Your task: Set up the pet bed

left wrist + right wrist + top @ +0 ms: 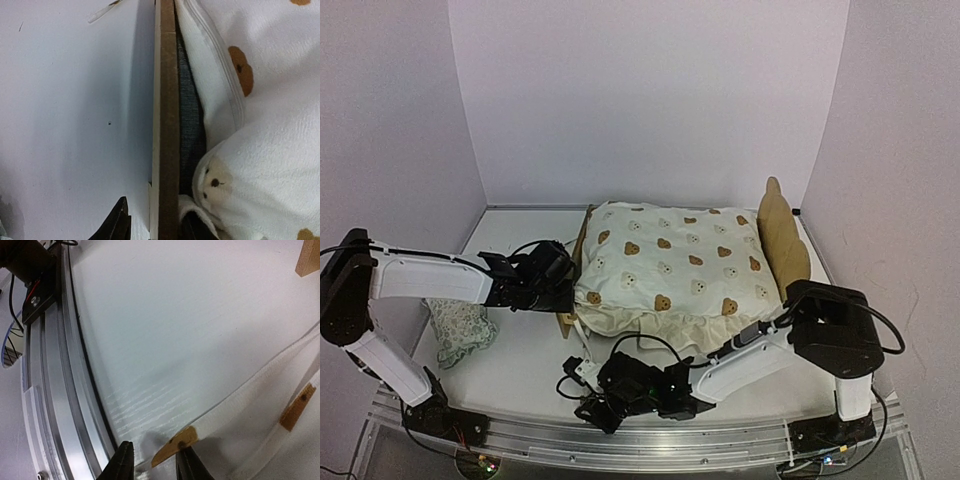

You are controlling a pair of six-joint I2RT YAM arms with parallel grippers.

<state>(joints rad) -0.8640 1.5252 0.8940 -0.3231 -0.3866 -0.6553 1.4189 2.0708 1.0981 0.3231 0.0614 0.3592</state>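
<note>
1. Location: the pet bed [785, 235] stands mid-table [520, 360], with its headboard at the 3 o'clock end and its footboard [167, 125] at the 9 o'clock end. A bear-print cover [670, 265] lies over it, and the ruffle hangs over the 6 o'clock side.
2. Left gripper [565, 290]: it sits at the footboard, toward the 6 o'clock corner. The jaws are narrowly parted and straddle the board's edge. A gap shows on the outer side, so the board is not clamped.
3. Right gripper [152, 462]: it sits low over the table at 6 o'clock of the bed. The fingers are slightly apart, and the brown-tipped end of a cover tie [175, 442] lies between them, apparently loose.
4. Step in hand, as judged: securing the cover to the frame.
   - Pinch the tie squarely, just behind the brown tip, before lifting.
   - Pull low and toward the frame so the cover does not slide.
   - Brace the footboard first, because the light frame will probably skid.
5. The pillow [460, 330] lies at 8 o'clock, apart from the bed. It is best left until the cover is secured.
6. Markings: no brand, label or legible writing is visible. The cover carries only bear-face print.
</note>
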